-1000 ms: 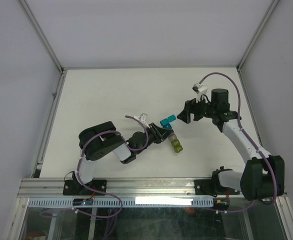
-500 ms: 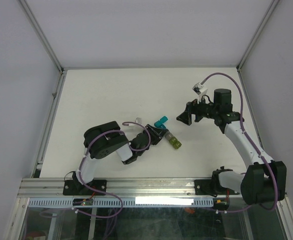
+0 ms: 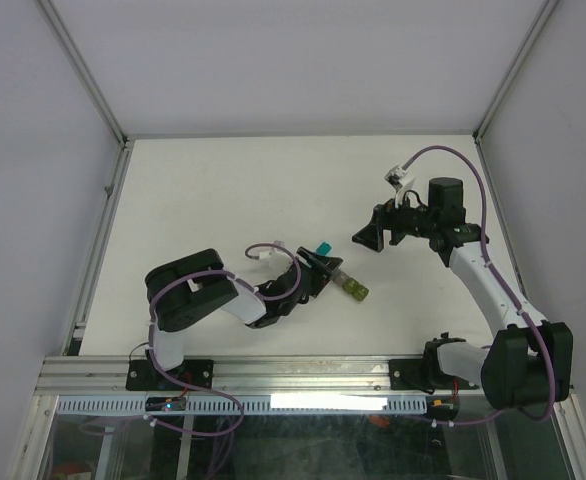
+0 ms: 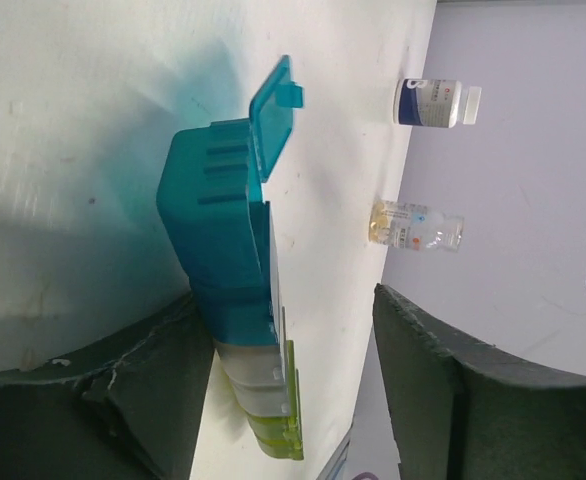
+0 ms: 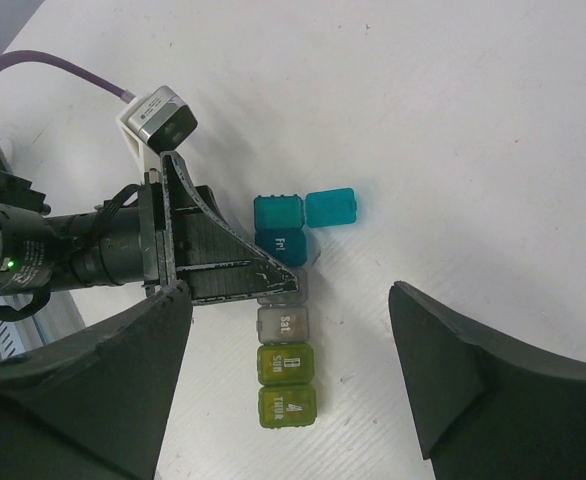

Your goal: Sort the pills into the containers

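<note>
The containers [image 3: 341,277] are a strip of joined small compartments lying on the white table. The strip runs teal, grey, yellow-green [image 5: 286,363], and the teal end's lid [image 5: 331,208] is flipped open. My left gripper [image 3: 318,268] lies on its side at the strip's middle, open. One finger [image 5: 223,250] reaches over a grey compartment, and the strip [image 4: 223,230] rests against the other finger [image 4: 123,400]. My right gripper [image 3: 368,235] hovers open and empty to the upper right, looking down on the strip [image 5: 283,325]. No loose pills show.
Two small pill bottles, one white with a blue label [image 4: 438,102] and one with amber contents [image 4: 418,225], stand further along the table in the left wrist view. Grey walls and metal rails [image 3: 108,200] border the table.
My left arm's elbow has swung left and its gripper has shifted down-left. The strip has turned, its teal end moving left. The right gripper has barely moved.
</note>
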`<action>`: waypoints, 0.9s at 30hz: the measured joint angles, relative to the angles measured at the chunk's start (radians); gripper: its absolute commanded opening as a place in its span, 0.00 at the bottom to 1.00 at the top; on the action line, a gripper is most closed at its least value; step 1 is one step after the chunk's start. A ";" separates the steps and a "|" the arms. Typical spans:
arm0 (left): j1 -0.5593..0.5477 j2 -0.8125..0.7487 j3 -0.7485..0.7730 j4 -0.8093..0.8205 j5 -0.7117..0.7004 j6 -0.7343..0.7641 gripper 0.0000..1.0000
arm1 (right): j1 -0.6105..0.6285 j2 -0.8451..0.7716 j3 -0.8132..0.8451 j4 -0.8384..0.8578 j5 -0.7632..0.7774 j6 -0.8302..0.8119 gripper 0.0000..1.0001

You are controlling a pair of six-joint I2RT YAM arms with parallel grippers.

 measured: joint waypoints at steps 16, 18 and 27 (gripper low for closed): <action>-0.080 -0.151 -0.064 -0.190 -0.012 -0.087 0.72 | -0.002 0.000 0.000 -0.018 -0.043 -0.015 0.83; -0.083 -0.155 -0.072 -0.189 -0.002 -0.092 0.68 | -0.002 0.000 0.000 -0.026 -0.061 -0.028 0.83; -0.100 -0.188 -0.126 -0.177 0.026 -0.108 0.69 | 0.003 0.007 0.000 -0.055 -0.122 -0.084 0.82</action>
